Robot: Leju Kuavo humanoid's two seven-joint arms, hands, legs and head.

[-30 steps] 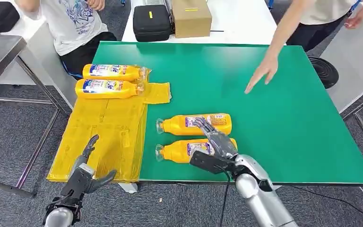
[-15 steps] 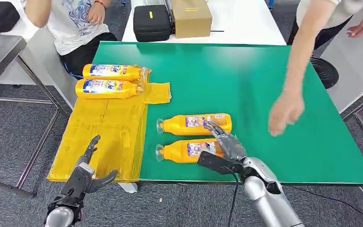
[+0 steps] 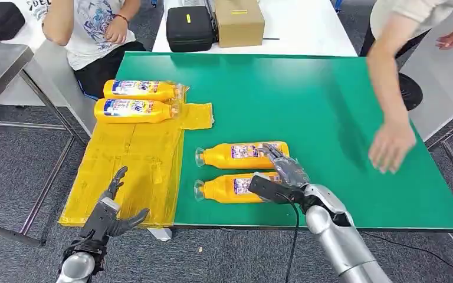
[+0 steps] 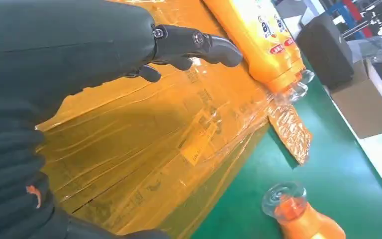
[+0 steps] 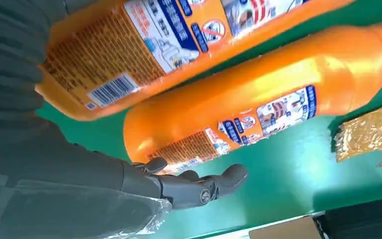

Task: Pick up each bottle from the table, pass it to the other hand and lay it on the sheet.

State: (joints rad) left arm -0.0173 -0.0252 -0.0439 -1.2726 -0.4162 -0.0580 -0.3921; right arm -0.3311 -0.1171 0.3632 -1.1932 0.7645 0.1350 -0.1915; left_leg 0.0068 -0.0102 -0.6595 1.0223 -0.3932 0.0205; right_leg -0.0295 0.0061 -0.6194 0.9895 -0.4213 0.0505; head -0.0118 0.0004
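Observation:
Two orange bottles lie on the green table (image 3: 330, 118): the far bottle (image 3: 239, 155) and the near bottle (image 3: 227, 188), necks toward the sheet. My right hand (image 3: 280, 175) hovers open over their base ends, its fingers (image 5: 199, 188) stretched across the far bottle (image 5: 258, 104) and the near bottle (image 5: 144, 50) under the palm. It grips neither. Two more bottles (image 3: 137, 100) lie side by side at the far end of the yellow sheet (image 3: 133, 165). My left hand (image 3: 111, 213) is open above the sheet's near edge, fingers (image 4: 194, 44) spread over the sheet (image 4: 154, 149).
A person's hand (image 3: 390, 147) hangs over the table's right side. Another person sits beyond the far left corner. A black case (image 3: 189, 26) and a cardboard box (image 3: 239, 20) stand on the white table behind. The sheet overhangs the green table's left edge.
My right hand has slid a little right and farther away, onto the near bottle's base end. The person's arm has swung from the table's middle to its right side. The left hand has barely shifted.

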